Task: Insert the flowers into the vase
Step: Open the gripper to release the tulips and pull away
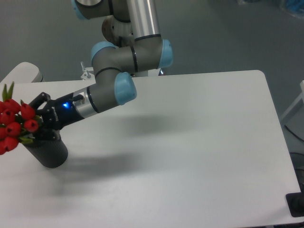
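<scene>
The flowers [15, 124], a bunch of red tulip buds with green leaves, hang at the table's far left edge, partly cut off by the frame. My gripper [39, 119] is shut on the flowers just right of the buds; the stems are hidden behind the fingers. Directly below stands the black cylindrical vase [49, 151], tilted slightly in view. Gripper and buds cover its top opening, so I cannot tell whether the stems reach into the hole.
The white table [190, 142] stretches to the right of the vase. A pale rounded object [21, 72] sits beyond the table's back left corner. The robot's base [118, 27] stands behind the table's far edge.
</scene>
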Controlling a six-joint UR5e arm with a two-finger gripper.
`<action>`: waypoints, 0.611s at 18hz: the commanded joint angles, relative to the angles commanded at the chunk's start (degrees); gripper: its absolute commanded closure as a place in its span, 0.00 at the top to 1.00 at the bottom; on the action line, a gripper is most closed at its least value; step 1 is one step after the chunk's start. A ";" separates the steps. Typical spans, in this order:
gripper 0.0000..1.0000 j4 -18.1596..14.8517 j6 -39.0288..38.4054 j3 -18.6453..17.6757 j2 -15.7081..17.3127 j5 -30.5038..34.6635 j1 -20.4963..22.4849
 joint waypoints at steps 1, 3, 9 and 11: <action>0.77 0.00 0.00 -0.35 -0.09 0.00 0.53; 0.98 0.00 -0.09 -0.79 0.00 0.00 1.93; 1.00 -0.09 0.00 -1.76 0.53 0.00 6.42; 1.00 -0.09 -0.09 -1.67 0.70 0.00 8.00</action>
